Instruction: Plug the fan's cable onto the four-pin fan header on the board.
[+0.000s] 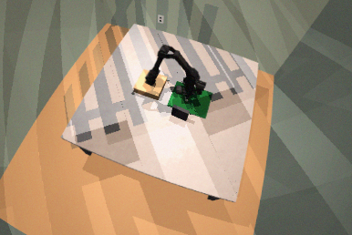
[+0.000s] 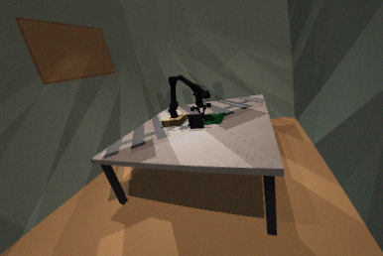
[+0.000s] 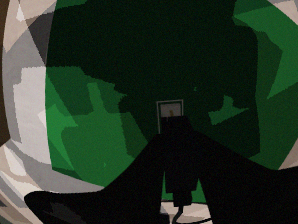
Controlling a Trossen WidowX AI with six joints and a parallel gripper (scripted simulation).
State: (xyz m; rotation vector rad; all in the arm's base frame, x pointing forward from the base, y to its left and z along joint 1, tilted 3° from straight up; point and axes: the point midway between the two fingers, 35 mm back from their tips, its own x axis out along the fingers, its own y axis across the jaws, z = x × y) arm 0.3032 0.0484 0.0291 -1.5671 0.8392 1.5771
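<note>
The green board (image 1: 202, 104) (image 2: 218, 116) (image 3: 87, 143) lies on the table right of the arm's base. In the wrist view a small pale square, the fan header (image 3: 170, 108), sits on the board just ahead of my fingertips. My gripper (image 3: 176, 139) (image 1: 187, 96) (image 2: 198, 109) is shut on the dark fan plug (image 3: 178, 163) and holds it right at the header, low over the board. The plug's thin cable (image 3: 181, 215) loops out behind it. I cannot tell whether the plug sits on the pins. The black fan (image 1: 181, 114) (image 2: 195, 121) stands at the board's front edge.
The arm's tan wooden base block (image 1: 150, 86) (image 2: 175, 119) sits left of the board. The white-grey table (image 1: 191, 162) (image 2: 223, 152) stands on a wooden floor.
</note>
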